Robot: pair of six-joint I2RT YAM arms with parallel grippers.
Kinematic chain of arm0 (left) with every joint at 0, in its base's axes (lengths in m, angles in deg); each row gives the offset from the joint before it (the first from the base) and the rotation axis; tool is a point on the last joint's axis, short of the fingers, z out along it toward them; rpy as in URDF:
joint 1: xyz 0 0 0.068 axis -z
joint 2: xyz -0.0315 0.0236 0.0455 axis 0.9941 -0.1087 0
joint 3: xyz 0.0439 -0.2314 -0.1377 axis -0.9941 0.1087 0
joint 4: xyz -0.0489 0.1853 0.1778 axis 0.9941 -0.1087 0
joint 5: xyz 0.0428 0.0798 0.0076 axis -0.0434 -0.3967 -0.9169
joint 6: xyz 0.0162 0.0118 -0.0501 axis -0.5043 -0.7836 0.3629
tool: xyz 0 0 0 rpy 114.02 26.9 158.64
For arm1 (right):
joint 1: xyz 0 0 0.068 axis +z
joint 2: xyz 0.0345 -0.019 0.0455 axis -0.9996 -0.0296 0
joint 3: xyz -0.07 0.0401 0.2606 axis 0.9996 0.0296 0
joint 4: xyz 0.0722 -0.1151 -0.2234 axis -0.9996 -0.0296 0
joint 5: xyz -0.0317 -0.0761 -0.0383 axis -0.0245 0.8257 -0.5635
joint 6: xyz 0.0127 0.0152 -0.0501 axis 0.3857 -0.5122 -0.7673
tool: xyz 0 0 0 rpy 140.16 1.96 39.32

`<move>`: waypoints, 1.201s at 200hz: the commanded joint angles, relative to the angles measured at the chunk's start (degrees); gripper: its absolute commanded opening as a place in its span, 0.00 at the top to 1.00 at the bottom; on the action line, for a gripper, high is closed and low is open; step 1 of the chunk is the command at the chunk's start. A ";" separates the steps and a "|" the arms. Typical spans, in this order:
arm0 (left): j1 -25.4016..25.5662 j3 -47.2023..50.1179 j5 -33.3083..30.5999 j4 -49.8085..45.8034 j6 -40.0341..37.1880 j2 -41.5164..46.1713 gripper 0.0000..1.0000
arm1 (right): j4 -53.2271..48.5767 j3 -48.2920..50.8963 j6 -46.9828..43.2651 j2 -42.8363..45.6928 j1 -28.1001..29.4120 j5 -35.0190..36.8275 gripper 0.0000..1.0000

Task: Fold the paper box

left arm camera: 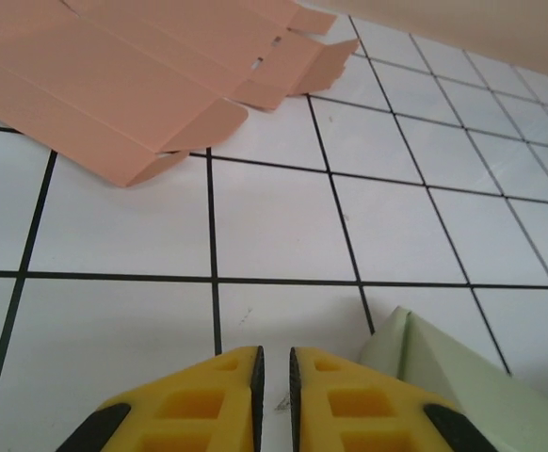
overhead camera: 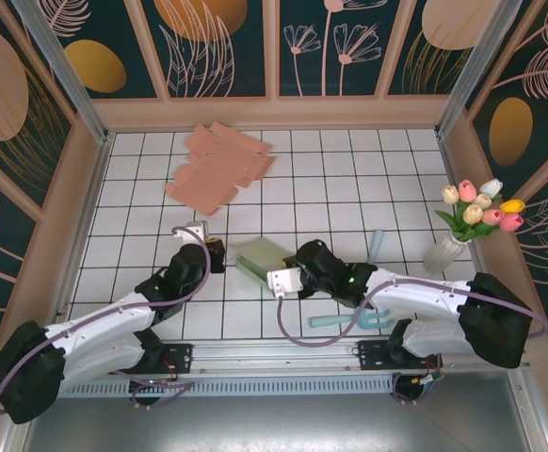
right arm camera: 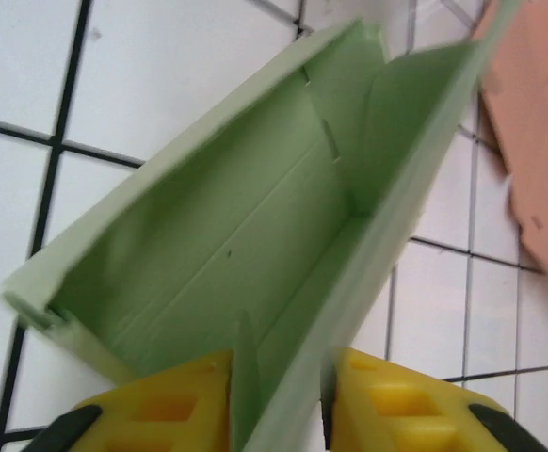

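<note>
- Just left of green box point(overhead camera: 263, 259), your L tool point(left arm camera: 276, 363): fingers a slit apart, empty, moving.
- At box's right side, your R tool point(right arm camera: 279, 377): fingers apart astride a wall, prob. steadying, no pinch.
- Box lies on bench point(overhead camera: 349, 188), half-formed.

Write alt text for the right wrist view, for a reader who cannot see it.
A pale green paper box lies open toward the camera on a white tiled table. One of its walls stands between the yellow fingers of the right gripper at the bottom edge. At the upper right lies flat pink cardboard.
</note>
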 commanded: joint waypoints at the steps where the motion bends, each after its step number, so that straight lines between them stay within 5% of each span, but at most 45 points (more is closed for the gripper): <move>1: 0.70 -2.92 1.50 -1.42 0.26 1.31 0.76 | -6.88 0.41 0.12 -1.30 1.77 4.01 0.69; 34: 3.17 -6.87 1.94 -0.47 -0.53 -4.29 0.68 | -7.92 -0.22 0.05 -2.53 2.80 5.87 0.63; 168: 8.75 -7.27 -0.17 10.52 1.02 -27.43 0.67 | -19.94 -3.84 3.04 1.49 5.08 10.85 0.51; 210: 8.76 -7.71 -1.69 11.42 1.74 -29.55 0.67 | -31.19 -7.09 10.25 6.94 6.15 10.16 0.41; 240: 8.82 -8.32 -2.07 12.01 2.34 -31.14 0.67 | -29.33 -7.94 20.51 10.13 6.20 17.24 0.35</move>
